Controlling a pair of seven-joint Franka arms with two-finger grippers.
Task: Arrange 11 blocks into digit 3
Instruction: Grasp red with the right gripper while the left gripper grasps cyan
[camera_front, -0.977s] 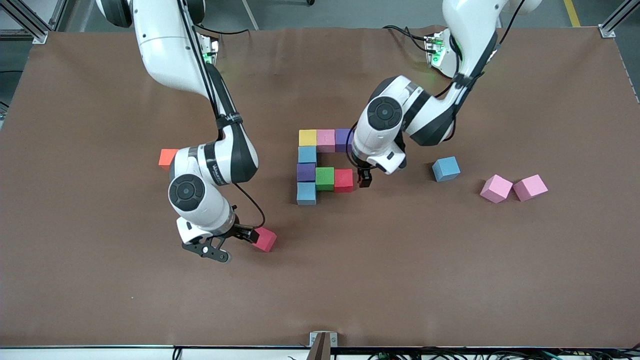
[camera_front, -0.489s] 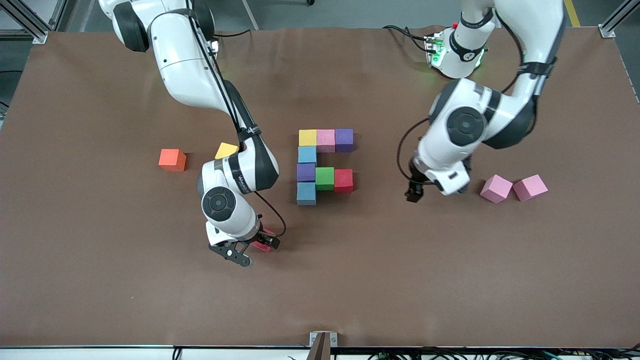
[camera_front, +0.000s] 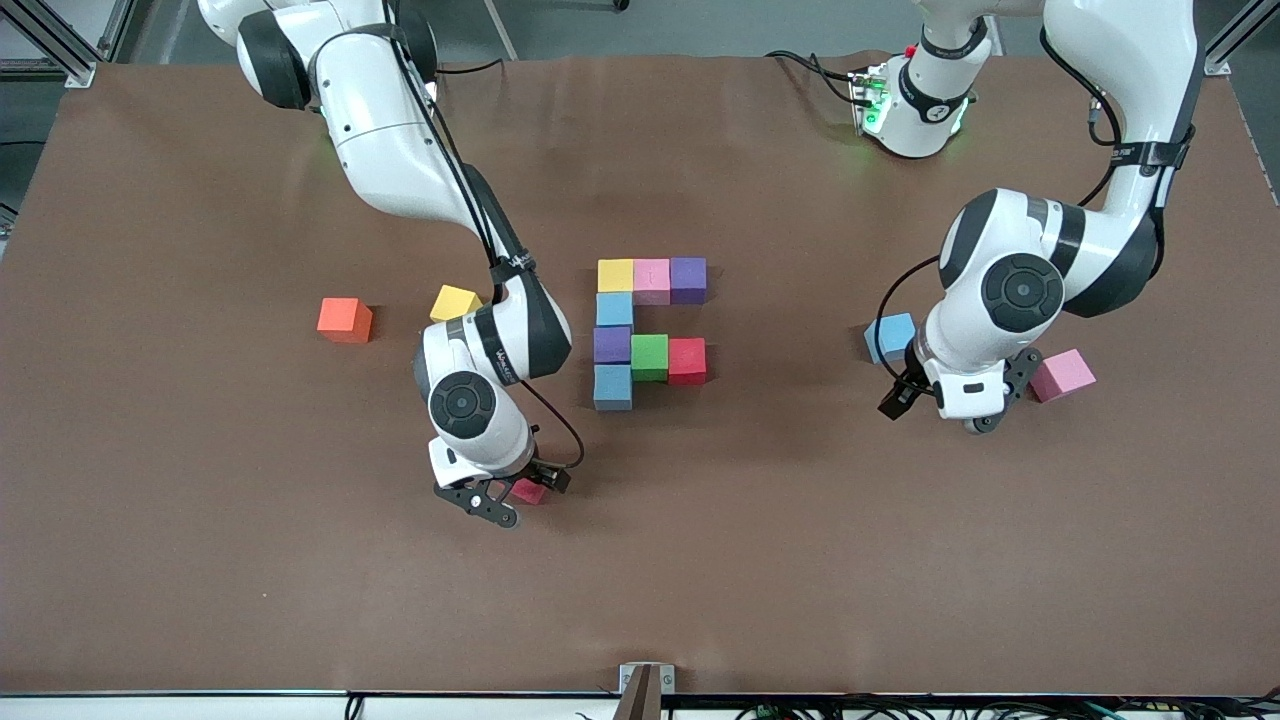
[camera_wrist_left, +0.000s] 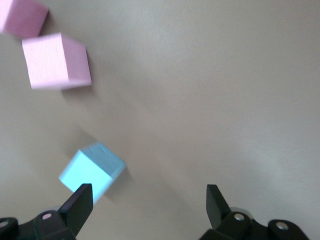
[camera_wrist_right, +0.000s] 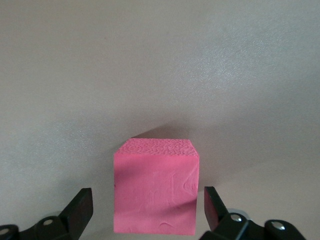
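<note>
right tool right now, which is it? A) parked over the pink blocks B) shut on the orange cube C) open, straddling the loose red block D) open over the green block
C: in the right wrist view the red block sits on the table between the spread fingers of the right tool, with a gap on each side; the front view shows that tool down at the same block.
</note>
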